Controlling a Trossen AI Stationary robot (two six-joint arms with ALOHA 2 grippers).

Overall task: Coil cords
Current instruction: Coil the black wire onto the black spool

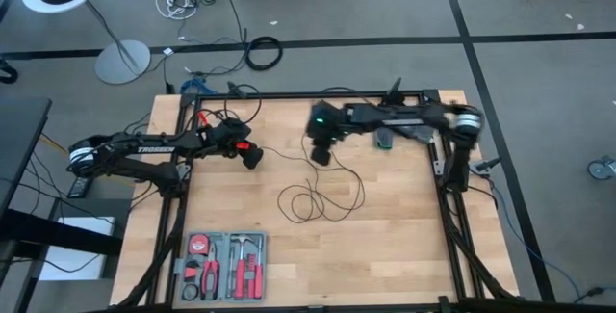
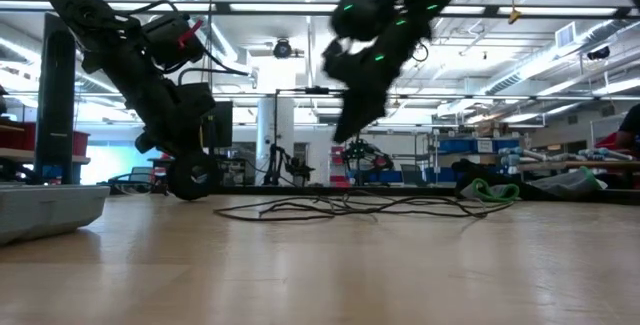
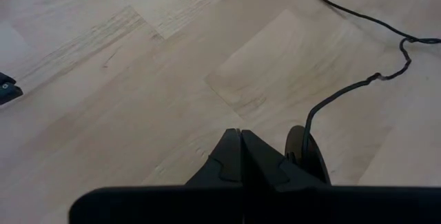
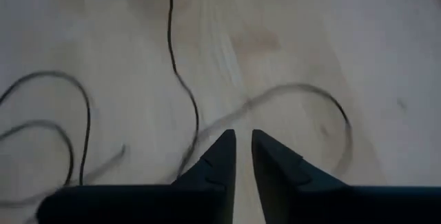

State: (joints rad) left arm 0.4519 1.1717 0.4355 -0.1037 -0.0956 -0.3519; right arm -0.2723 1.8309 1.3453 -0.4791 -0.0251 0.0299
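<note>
Cord (image 1: 318,200), thin, black and limp, lies in loose uneven loops near the middle of the pale wood-block worktop (image 1: 385,246) in the high view, a strand running toward the left edge, where the left gripper (image 1: 252,157) sits low; the right gripper (image 1: 320,155) hangs above the strand nearer the back edge, and a grey tray of red-handled tools (image 1: 224,266) sits at the front left corner. Low view: the cord (image 2: 350,206) sprawls flat over the smooth boards, the left gripper (image 2: 190,177) down at the surface, the right gripper (image 2: 352,125) raised clear of it. Left wrist view: the left gripper (image 3: 240,156) has its dark wedge-shaped fingers pressed together, with a round black puck (image 3: 308,156) just beside them, the cord (image 3: 358,86) leading away from it. Right wrist view: the right gripper (image 4: 242,156) shows a narrow gap between its fingers, nothing in it, above curved cord strands (image 4: 180,79).
</note>
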